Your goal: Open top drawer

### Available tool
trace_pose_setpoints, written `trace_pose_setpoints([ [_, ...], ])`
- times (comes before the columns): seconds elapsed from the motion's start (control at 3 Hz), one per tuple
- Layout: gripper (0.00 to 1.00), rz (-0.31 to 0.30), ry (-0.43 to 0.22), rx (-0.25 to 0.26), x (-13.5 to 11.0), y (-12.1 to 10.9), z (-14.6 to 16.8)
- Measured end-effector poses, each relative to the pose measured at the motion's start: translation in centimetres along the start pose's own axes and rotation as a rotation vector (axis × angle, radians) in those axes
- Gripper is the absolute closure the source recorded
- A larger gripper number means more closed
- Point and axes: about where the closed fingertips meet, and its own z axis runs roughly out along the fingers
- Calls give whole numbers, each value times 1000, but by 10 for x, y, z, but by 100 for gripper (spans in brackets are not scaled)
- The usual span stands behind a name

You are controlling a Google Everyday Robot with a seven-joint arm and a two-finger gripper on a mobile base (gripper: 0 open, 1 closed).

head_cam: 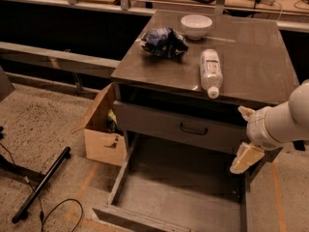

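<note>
The top drawer (159, 124) is a wide grey drawer under the cabinet top, with a small black curved handle (193, 129) at its centre. Its front stands a little forward, with a dark gap above it. My gripper (245, 135), with cream fingers (245, 157) on a white arm, hangs at the right end of the drawer front, right of the handle and apart from it. The fingers are spread open and hold nothing.
The lower grey drawer (128, 215) is pulled far out below, its tray empty. On the cabinet top lie a plastic bottle (210, 71), a white bowl (196, 25) and a crumpled blue bag (164, 41). A cardboard box (102, 129) stands at the left; a black bar (41, 185) and cable lie on the floor.
</note>
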Motion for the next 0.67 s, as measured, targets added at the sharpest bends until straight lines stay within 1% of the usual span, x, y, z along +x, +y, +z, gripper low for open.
trace_pose_setpoints([
  [0.33, 0, -38, 8, -16, 8, -5, 19],
  [0.67, 0, -62, 7, -26, 14, -13, 36],
])
